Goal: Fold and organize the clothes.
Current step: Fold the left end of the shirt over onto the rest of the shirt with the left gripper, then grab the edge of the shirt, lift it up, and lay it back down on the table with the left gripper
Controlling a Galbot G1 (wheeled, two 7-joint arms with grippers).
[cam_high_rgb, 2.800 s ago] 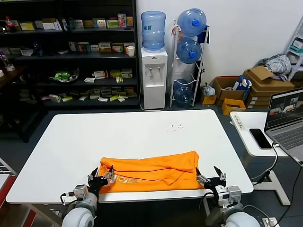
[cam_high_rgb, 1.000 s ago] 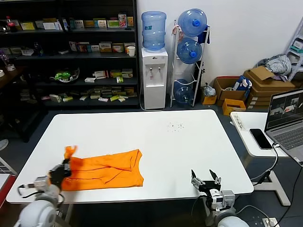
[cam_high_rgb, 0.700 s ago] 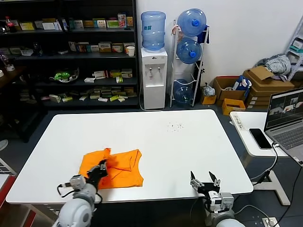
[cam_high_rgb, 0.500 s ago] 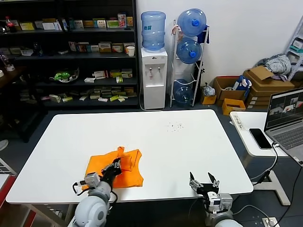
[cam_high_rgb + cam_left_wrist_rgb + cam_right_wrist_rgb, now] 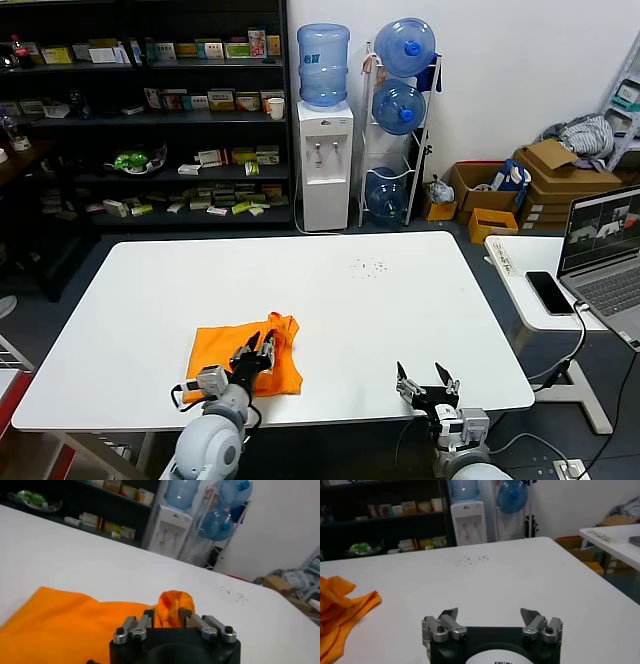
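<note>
The orange T-shirt [image 5: 225, 355] lies folded into a small block on the white table [image 5: 300, 290], near the front left. My left gripper [image 5: 262, 350] is over the shirt's right part and is shut on a bunched fold of the orange cloth [image 5: 170, 609], held a little above the rest. In the left wrist view the shirt [image 5: 65, 625] spreads flat under the gripper [image 5: 163, 616]. My right gripper [image 5: 428, 381] is open and empty at the table's front edge, right of the shirt. In the right wrist view [image 5: 490, 614] the shirt's edge [image 5: 340, 607] shows off to one side.
A side table at the right holds a phone [image 5: 549, 292] and a laptop [image 5: 605, 255]. Behind the table stand a water dispenser [image 5: 326, 150], a rack of water bottles [image 5: 400, 100] and dark shelves [image 5: 150, 110]. A grey cloth heap on cardboard boxes [image 5: 585, 140] is far right.
My left gripper has carried the shirt's left end over to the right, folding the long strip into a short block. My right gripper let go and has stayed at the front edge.
</note>
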